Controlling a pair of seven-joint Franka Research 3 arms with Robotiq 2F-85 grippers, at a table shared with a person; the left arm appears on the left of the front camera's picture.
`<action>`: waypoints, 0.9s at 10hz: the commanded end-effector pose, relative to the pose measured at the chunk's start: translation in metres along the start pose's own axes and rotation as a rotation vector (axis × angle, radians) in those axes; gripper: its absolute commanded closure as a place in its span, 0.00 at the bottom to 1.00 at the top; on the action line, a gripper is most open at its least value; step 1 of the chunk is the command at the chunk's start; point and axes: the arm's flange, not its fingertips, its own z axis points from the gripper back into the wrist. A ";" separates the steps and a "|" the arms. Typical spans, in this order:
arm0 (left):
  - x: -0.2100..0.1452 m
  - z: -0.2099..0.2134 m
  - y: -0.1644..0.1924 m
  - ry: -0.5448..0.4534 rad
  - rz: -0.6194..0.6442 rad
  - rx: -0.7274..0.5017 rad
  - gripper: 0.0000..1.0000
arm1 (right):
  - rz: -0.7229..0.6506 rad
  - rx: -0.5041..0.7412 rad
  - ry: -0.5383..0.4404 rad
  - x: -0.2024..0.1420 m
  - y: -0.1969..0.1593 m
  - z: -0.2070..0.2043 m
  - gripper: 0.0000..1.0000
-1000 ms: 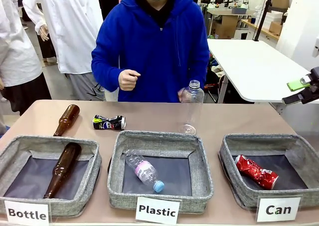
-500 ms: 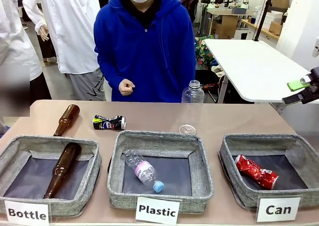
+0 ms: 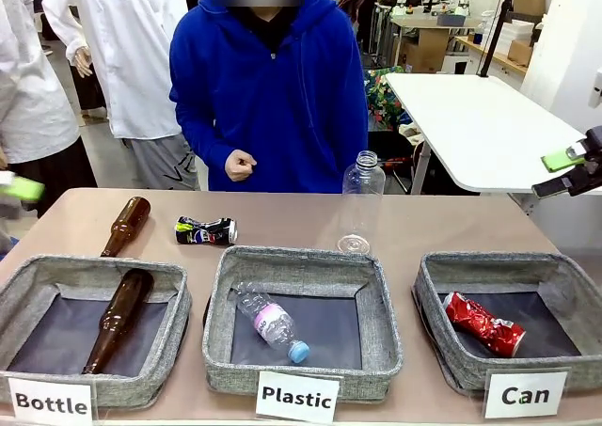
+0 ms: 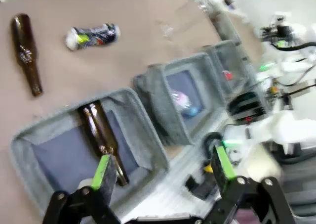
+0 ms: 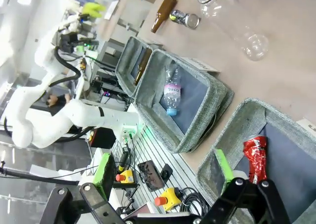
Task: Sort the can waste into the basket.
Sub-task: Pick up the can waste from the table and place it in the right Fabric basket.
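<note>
Newly arrived at the left edge of the surface (image 3: 292,214) (blurred), the left hand (image 3: 19,187) spread its jaws wide, empty; the right hand (image 3: 564,172) hung open too, touching nothing.

Red can (image 3: 483,323) – white marks; black can (image 3: 206,230) – green, white; grey basket (image 3: 499,262), dark bottom.

A brown table (image 3: 451,221) is filling the front of the room. Behind it, on the right, a white table (image 3: 480,125) is standing. Farther back, cardboard boxes (image 3: 428,48) are sitting near a wooden shelf (image 3: 489,55). A white wall (image 3: 569,64) is closing the right side, and a grey floor (image 3: 108,158) is showing at the left.
</note>
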 end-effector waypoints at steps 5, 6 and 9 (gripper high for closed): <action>0.061 -0.117 -0.021 0.004 -0.064 0.510 0.00 | 0.018 0.001 0.010 -0.001 0.001 0.004 0.00; 0.054 -0.114 -0.041 0.065 -0.155 0.429 0.00 | 0.018 0.001 0.010 -0.001 0.001 0.004 0.00; 0.060 -0.125 -0.033 0.047 -0.145 0.473 0.00 | 0.018 0.001 0.010 -0.001 0.001 0.004 0.00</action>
